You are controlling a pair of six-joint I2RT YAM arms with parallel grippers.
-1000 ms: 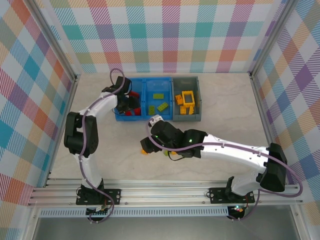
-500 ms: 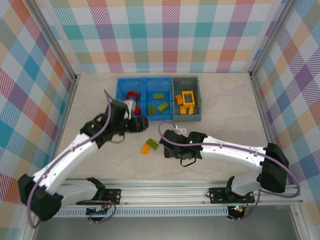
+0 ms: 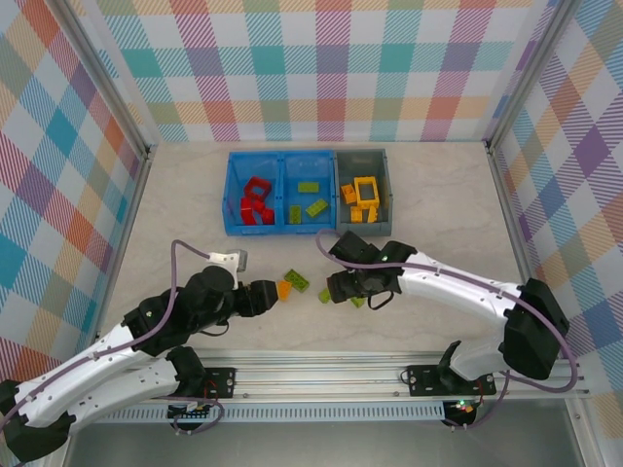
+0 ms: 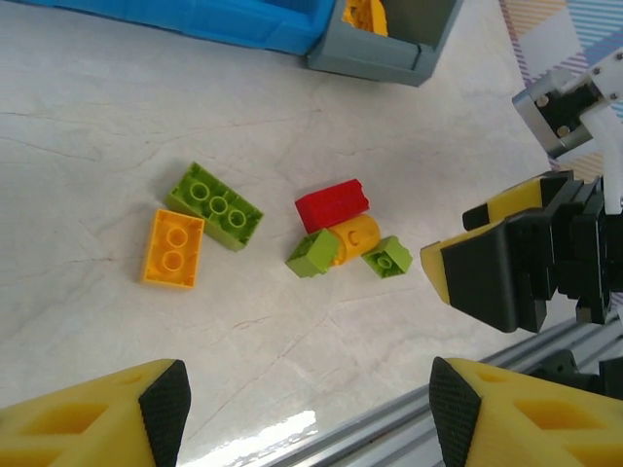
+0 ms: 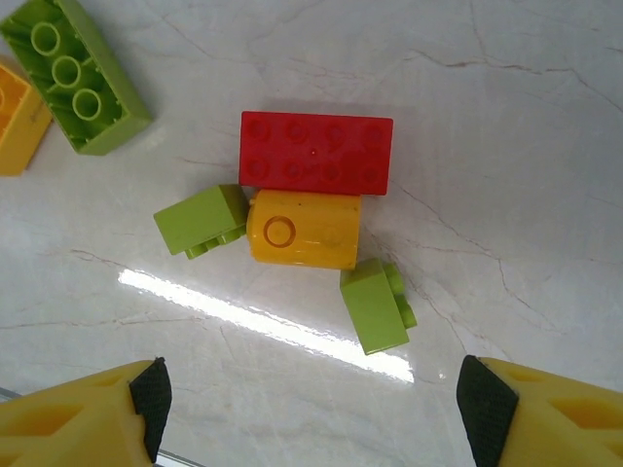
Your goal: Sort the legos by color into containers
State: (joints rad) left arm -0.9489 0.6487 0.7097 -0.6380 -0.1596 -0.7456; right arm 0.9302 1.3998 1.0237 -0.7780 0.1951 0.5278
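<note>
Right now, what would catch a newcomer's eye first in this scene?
The tight cluster on the table: a red brick against a round yellow piece, with two small green bricks beside it. Farther back, the blue bin holds red legos and green legos in separate compartments, and the grey bin beside it holds yellow ones.

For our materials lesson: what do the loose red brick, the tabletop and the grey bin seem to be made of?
Red brick: moulded plastic, smooth, slightly glossy; crisp studs and edges.
Tabletop: polished marble or marble-print laminate, unclear which; grey veins, bright reflected streak.
Grey bin: probably plastic, matte; thin even walls.
</note>
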